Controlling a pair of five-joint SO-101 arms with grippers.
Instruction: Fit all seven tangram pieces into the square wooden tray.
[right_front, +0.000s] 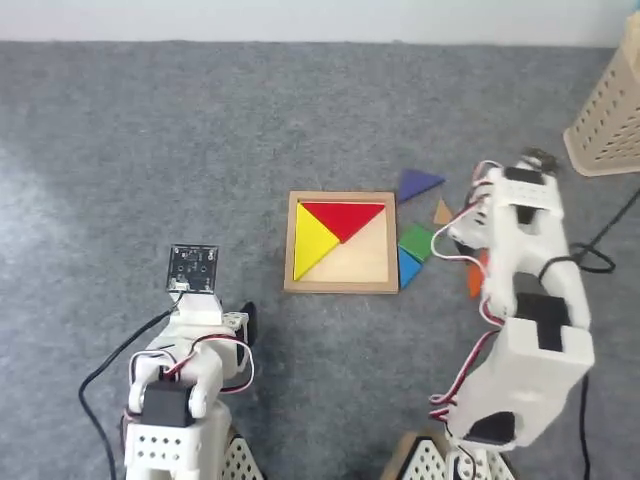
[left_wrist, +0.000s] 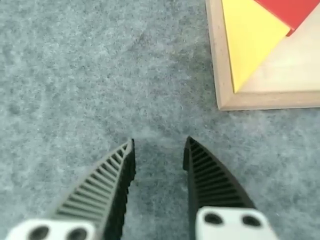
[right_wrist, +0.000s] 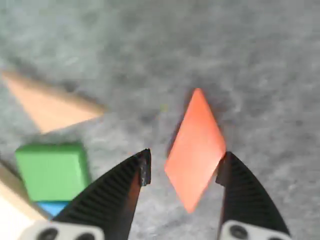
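Carpet, right fingers astride orange piece

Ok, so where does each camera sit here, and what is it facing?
High view: fixed overhead, looking down on the wooden tray and both arms.
Left wrist view: on the left arm, facing the tray's corner past the open left gripper.
Right wrist view: on the right arm, facing the orange piece straddled by the open right gripper.
Shared: high and left wrist views both show the yellow triangle.
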